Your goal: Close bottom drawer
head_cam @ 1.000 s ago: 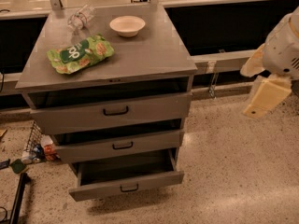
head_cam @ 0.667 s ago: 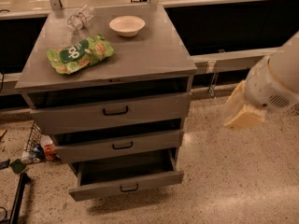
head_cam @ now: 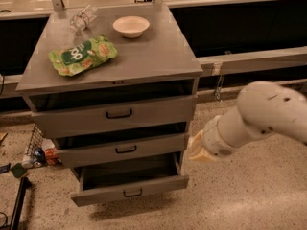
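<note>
One bottom drawer (head_cam: 129,191) juts open; the hand (head_cam: 197,150), grip state unclear, hangs beside the middle drawer (head_cam: 122,150).

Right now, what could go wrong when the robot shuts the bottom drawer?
The end effector hovers by the right edge of the cabinet, level with the middle drawer, so it might bump that instead. Pushing the bottom drawer at its right corner, far from its handle, could jam it.

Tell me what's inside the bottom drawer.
The bottom drawer shows only bare dark floor; its rear is hidden under the middle drawer. The gripper hangs near its right side.
</note>
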Controlling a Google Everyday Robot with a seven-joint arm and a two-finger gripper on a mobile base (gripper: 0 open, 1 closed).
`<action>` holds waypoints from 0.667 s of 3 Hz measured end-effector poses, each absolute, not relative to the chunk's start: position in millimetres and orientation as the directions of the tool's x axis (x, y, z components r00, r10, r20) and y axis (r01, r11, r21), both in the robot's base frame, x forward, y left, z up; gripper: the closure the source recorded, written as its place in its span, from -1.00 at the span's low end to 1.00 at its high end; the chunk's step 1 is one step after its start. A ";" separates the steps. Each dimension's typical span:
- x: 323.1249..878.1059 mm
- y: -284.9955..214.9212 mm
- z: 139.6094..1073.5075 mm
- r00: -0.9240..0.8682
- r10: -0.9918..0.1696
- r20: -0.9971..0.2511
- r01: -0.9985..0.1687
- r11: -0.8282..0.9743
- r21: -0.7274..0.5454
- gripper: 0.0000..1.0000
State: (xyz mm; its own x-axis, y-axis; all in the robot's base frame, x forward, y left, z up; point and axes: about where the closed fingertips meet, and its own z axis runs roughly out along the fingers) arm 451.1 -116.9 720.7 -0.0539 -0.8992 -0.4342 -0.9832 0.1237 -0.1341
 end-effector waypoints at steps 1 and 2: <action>477.0 -71.4 653.9 -0.025 -0.902 -0.430 -0.989 0.085 -0.121 1.00; 473.9 -75.3 660.2 -0.025 -0.902 -0.430 -0.989 0.086 -0.123 1.00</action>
